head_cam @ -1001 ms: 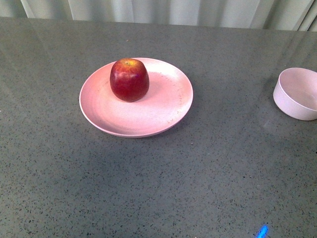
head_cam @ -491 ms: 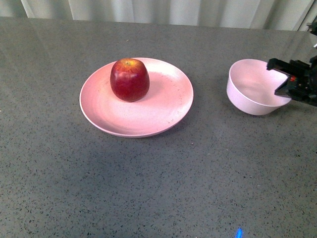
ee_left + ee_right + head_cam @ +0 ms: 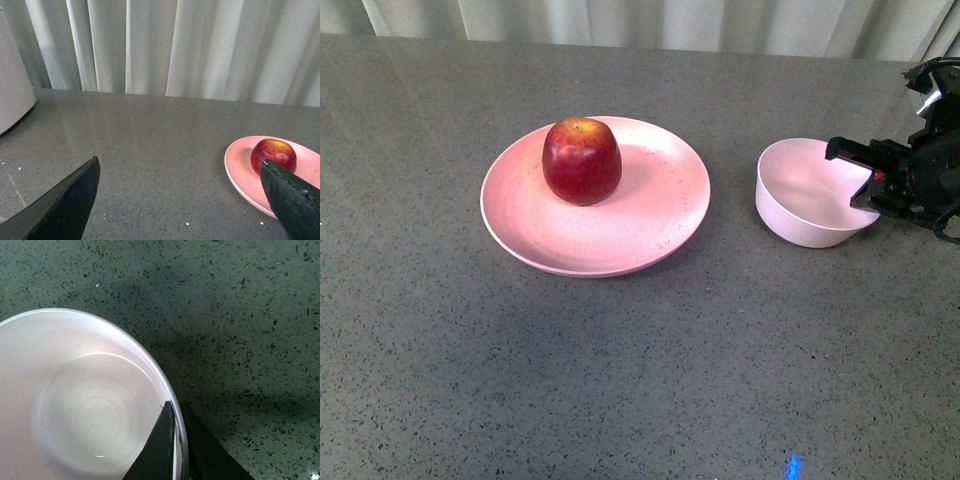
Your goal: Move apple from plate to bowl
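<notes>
The dark-red apple [image 3: 581,160] sits on the wide salmon-pink plate [image 3: 650,215] left of centre. The small pale bowl [image 3: 805,195] stands on the table to the plate's right, empty. My right gripper [image 3: 865,175] is shut on the bowl's right rim, one finger inside and one outside; the right wrist view shows the bowl [image 3: 75,405] with the jaws pinching its rim at my gripper [image 3: 179,412]. My left gripper [image 3: 180,167] is open and empty above the table, with the apple [image 3: 274,154] and plate [image 3: 240,170] beyond one finger.
The grey speckled table [image 3: 640,380] ends at pale curtains [image 3: 640,20] at the back. A white object [image 3: 12,95] stands at the table's far edge in the left wrist view.
The right gripper has come into view holding the bowl's rim, and the bowl has moved left from the table's right edge towards the plate. The apple and plate have not moved.
</notes>
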You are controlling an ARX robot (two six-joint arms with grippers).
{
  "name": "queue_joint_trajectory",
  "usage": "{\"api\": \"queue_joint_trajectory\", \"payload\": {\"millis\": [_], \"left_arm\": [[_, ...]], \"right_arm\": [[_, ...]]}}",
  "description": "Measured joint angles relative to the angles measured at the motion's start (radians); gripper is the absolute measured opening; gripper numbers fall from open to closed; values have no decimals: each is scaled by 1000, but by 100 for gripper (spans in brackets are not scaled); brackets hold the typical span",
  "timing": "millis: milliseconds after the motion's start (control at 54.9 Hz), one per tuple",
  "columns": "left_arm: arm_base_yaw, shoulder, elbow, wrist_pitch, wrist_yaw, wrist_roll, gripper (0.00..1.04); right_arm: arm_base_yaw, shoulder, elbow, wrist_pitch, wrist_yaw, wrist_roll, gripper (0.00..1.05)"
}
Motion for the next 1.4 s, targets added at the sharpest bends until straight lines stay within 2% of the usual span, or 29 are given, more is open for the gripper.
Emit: {"api": "queue_joint_trajectory", "payload": {"millis": [91,273,419,510,637,710,1001,1401], "left_arm": [[0,0,0,0,0,0,96],[0,0,0,0,0,0,96],[0,0,0,0,0,0,96],[0,0,0,0,0,0,96],[0,0,0,0,0,0,96],[0,0,0,0,0,0,96],[0,0,0,0,0,0,96],[0,0,0,0,0,0,96]], "right_arm": [[0,1,0,0,-1,0,3],[0,1,0,19,-14,7,30],[-8,-24,-20,47,-29,11,58],[-11,-58,-42,67,-33,9,68],[-9,-167,-98,113,-16,-48,89],[-1,-232,-129,132,-12,-95,97],[54,-359,-171,143,-17,-258,96],[54,-357,-176,143,-16,-271,96]]}}
